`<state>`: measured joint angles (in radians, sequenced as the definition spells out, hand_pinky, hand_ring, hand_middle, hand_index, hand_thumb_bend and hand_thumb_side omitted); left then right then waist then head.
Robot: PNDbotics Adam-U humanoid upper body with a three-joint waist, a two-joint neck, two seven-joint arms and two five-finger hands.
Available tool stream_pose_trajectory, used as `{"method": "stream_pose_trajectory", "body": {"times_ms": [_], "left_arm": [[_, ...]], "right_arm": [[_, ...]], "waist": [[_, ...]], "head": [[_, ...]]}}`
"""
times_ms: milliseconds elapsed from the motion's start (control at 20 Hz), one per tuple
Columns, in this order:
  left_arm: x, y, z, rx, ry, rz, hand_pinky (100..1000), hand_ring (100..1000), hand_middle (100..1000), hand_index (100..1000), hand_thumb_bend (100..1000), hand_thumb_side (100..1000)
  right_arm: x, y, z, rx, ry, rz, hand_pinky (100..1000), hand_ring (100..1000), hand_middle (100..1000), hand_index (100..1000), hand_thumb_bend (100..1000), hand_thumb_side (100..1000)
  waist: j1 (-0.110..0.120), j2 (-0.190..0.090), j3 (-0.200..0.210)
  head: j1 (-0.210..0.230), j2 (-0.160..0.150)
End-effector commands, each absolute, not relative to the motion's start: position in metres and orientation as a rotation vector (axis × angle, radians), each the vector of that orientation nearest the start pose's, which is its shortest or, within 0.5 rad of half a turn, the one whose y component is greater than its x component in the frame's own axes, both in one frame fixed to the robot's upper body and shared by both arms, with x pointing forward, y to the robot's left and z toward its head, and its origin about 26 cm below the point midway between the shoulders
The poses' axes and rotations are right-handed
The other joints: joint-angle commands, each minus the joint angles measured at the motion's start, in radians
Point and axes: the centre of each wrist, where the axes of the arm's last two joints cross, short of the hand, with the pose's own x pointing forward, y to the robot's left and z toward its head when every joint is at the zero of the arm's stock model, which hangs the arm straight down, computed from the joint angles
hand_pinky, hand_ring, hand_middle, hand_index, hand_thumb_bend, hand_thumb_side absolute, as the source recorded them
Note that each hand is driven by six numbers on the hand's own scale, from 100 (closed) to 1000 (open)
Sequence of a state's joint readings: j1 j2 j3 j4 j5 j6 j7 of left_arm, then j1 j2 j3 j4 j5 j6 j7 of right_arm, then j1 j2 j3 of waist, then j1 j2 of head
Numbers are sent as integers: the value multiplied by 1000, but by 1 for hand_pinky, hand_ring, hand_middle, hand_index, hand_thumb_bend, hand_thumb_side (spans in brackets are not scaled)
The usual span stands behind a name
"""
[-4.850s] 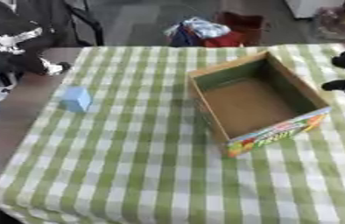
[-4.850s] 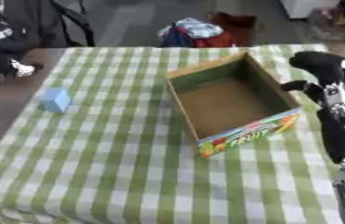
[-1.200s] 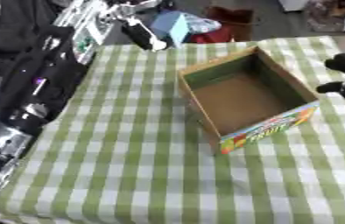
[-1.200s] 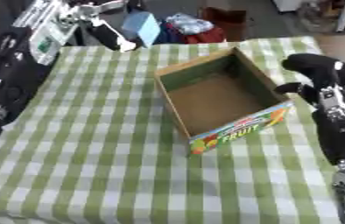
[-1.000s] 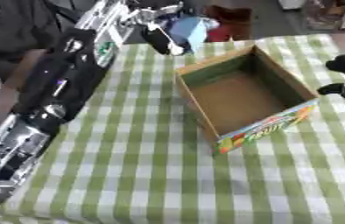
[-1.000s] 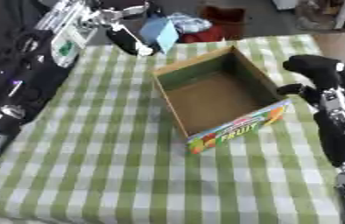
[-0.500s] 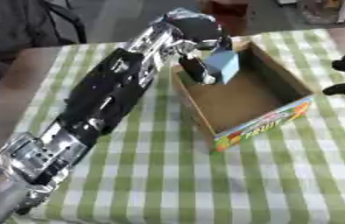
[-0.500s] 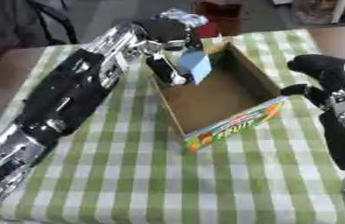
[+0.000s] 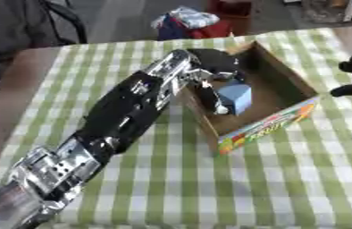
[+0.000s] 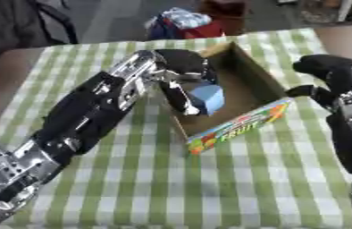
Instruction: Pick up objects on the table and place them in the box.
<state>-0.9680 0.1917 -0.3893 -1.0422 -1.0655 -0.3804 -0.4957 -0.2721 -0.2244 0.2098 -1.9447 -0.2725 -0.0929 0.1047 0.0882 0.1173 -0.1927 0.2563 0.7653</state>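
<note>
The table was covered with a green and white checked cloth, and it filled most of what I could see. Behind its far edge there was a heap of red and blue things on the floor. The robot's left arm lay across the cloth from the near left corner to the middle, black with silver parts at the lower end. The cardboard box stood open on the right half of the table, a bit turned, with a colourful printed panel on its near side. The left hand was over the left wall of the box and reached down inside it. Its fingers were curled around a small light blue block, which was held tilted within the box, near the left wall; I could not tell if the block touched the bottom. The right hand was at the right side, held in the air well above the height of the box. Its fingers were curled and they held nothing.
</note>
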Motion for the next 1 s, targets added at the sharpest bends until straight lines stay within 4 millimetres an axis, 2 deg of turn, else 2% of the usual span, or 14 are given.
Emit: {"method": "stream_pose_trajectory", "body": {"times_ms": [50,200,350,500,750,850,950,1000], "left_arm": [[454,115,191,-943,1967,2786,788,770,739,916,470,536],[451,116,199,-983,1935,2753,794,781,759,953,626,607],[449,121,207,-1011,1960,2709,791,776,754,951,646,617],[443,131,230,-1053,2077,2580,782,758,730,929,602,613],[414,162,284,-1106,2434,2168,775,738,701,908,539,621],[401,171,296,-1102,2516,2071,775,737,701,908,534,622],[394,173,301,-1092,2547,2048,775,737,701,908,534,622],[392,173,303,-1090,2555,2044,755,696,661,869,389,605]], "right_arm": [[297,-195,167,485,-2219,391,611,804,718,721,100,541],[297,-196,166,482,-2219,390,612,805,717,721,100,548],[296,-196,166,477,-2219,384,612,806,718,721,100,547],[296,-198,165,467,-2217,375,612,806,717,720,100,546],[296,-201,163,447,-2218,359,612,806,717,721,100,546],[296,-202,163,441,-2219,354,612,806,717,721,100,546],[296,-202,162,439,-2219,353,612,806,717,721,100,546],[296,-202,162,438,-2219,352,612,806,718,720,100,546]], "waist": [[-8,-14,0],[-11,-15,3],[-14,-16,11],[-20,-19,29],[-27,-24,66],[-29,-25,75],[-29,-26,76],[-30,-26,78]], "head": [[0,5],[-3,5],[-6,5],[-14,5],[-32,5],[-37,5],[-37,5],[-39,5]]}}
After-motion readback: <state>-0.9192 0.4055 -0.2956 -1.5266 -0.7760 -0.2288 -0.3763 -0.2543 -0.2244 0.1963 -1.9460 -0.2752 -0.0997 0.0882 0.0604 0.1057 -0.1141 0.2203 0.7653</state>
